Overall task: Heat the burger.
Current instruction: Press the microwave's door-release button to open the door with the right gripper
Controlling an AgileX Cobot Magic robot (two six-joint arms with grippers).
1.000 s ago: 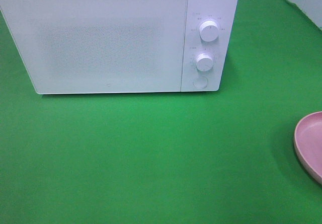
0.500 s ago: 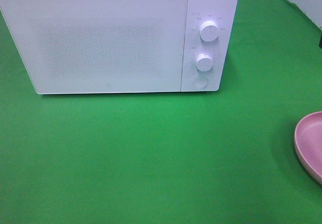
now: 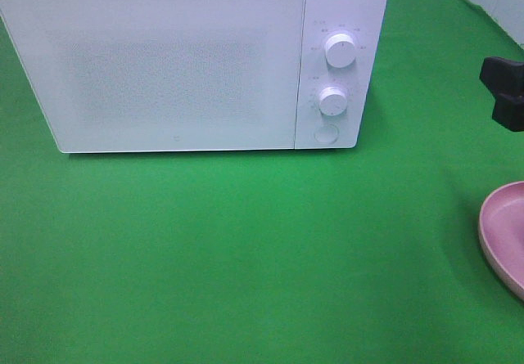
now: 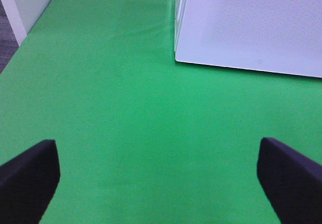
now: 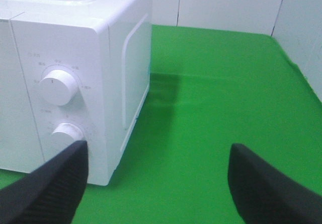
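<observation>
A green cloth (image 3: 246, 258) covers the whole table. On it stands a white microwave (image 3: 180, 69), door shut, its front too pale to see inside. Well off to the microwave's right, nearer the front, a pink plate (image 3: 503, 233) is cut by the edge of the high view; the part that shows is bare. The burger appears in none of the views, so I cannot tell where it sits or which way it faces.

Only the high view shows the plate. The right gripper (image 5: 158, 151) shows there as a dark shape to the right of the microwave; its own camera shows it spread wide and holding nothing, facing the control corner. The left gripper (image 4: 157, 148) shows only in its own view, spread wide over cloth before the microwave's left front corner.

On the microwave's right panel, the upper knob (image 3: 341, 50) sits above the lower knob (image 3: 332, 101), with a round button (image 3: 326, 134) beneath.
</observation>
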